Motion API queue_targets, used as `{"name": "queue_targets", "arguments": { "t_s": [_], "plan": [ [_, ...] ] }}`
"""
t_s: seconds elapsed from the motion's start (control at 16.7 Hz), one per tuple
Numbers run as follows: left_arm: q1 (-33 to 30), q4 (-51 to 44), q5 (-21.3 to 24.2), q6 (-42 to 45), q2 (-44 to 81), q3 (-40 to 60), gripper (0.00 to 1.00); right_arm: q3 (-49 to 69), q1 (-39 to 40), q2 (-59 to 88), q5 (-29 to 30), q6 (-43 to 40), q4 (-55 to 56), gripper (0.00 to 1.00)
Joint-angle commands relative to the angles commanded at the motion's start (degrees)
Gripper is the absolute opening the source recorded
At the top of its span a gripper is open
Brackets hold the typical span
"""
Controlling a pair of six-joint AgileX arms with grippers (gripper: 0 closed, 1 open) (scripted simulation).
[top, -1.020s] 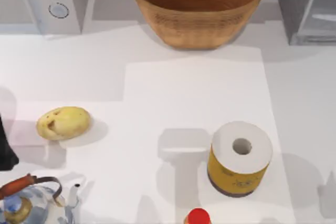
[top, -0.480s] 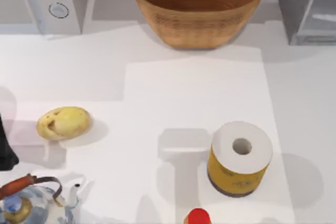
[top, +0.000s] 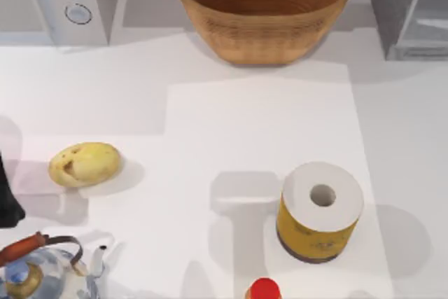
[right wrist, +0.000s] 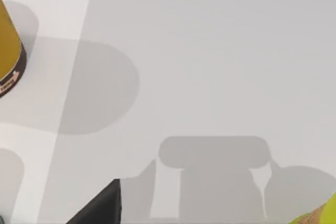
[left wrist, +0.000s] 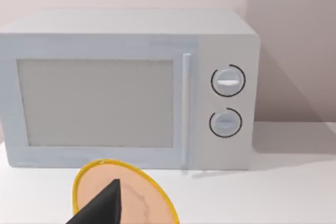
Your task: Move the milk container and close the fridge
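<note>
At the left edge of the top view the left arm (top: 7, 201) is only a dark shape beside the potato (top: 85, 164), above the kettle (top: 42, 271). Its wrist camera looks at the microwave (left wrist: 131, 87) and a yellow-rimmed plate (left wrist: 152, 195); one dark fingertip (left wrist: 107, 205) shows, so I cannot tell how far the fingers are open or whether they hold anything. In the middle stand the basket (top: 264, 8) and the paper roll (top: 320, 211). The fridge (top: 409, 8) is at the far right corner, and its door seems open. I cannot find the milk carton. The right gripper looks down on bare table (right wrist: 220, 51) near the roll; its opening is also unclear. To do this step well, the arm should first locate the carton, then approach slowly, avoiding the roll.
</note>
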Motion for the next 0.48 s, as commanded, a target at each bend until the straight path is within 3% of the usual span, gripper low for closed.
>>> {"name": "queue_targets", "arguments": {
  "t_s": [0.24, 0.48],
  "plan": [
    [0.00, 0.00, 0.00, 0.00, 0.00, 0.00, 1.00, 3.10, -3.27, 2.21, -1.95, -3.45, 1.86, 1.00],
    [0.00, 0.00, 0.00, 0.00, 0.00, 0.00, 1.00, 11.39, -15.24, 10.13, -9.28, -16.31, 5.96, 1.00]
  ]
}}
